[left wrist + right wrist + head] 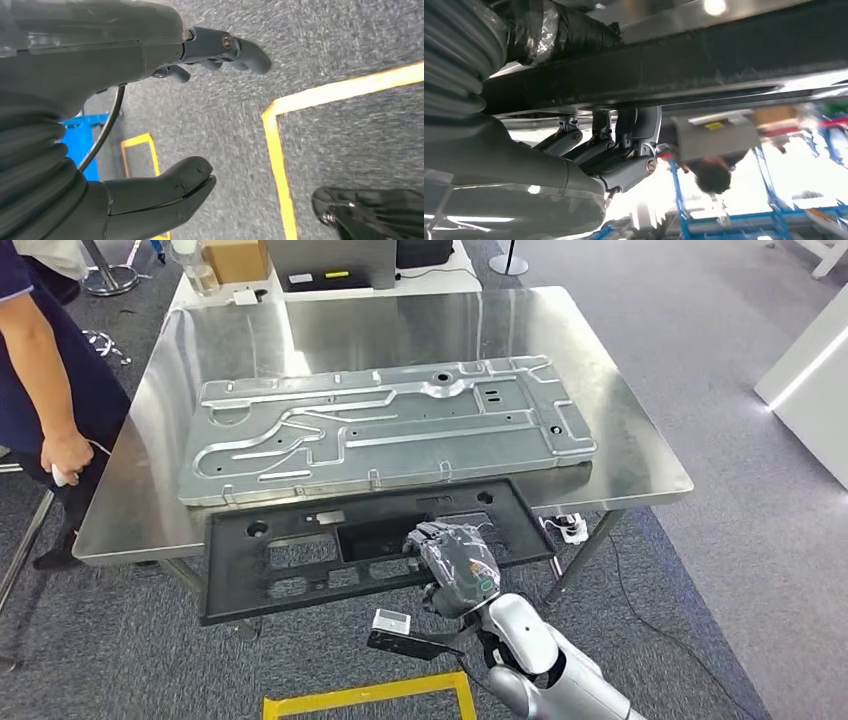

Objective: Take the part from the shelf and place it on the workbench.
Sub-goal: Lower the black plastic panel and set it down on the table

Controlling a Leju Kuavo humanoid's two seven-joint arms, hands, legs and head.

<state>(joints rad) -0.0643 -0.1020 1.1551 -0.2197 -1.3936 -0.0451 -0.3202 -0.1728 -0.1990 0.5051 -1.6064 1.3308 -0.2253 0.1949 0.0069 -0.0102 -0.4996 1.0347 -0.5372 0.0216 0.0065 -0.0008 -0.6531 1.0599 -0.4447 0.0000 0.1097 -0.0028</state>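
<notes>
Two panels here: a silver metal plate [385, 430] lying flat on the steel bench [640, 455], and the black part [300, 560] held up in the air at the bench's near edge. The right hand [455, 565] has its fingers [624, 145] clamped on the part's near edge. The left hand [150, 100] hangs over grey carpet [350, 140], fingers apart, nothing in it. A person [45, 380] stands at the bench's left.

**Left robot hand over the carpet**

Your left robot hand [165, 125] hangs empty, dark fingers [235, 47] and thick grey thumb [170, 187] spread apart, above speckled grey carpet floor [350, 145] marked with yellow tape lines [280, 165]; a blue frame [82, 135] shows behind.
</notes>
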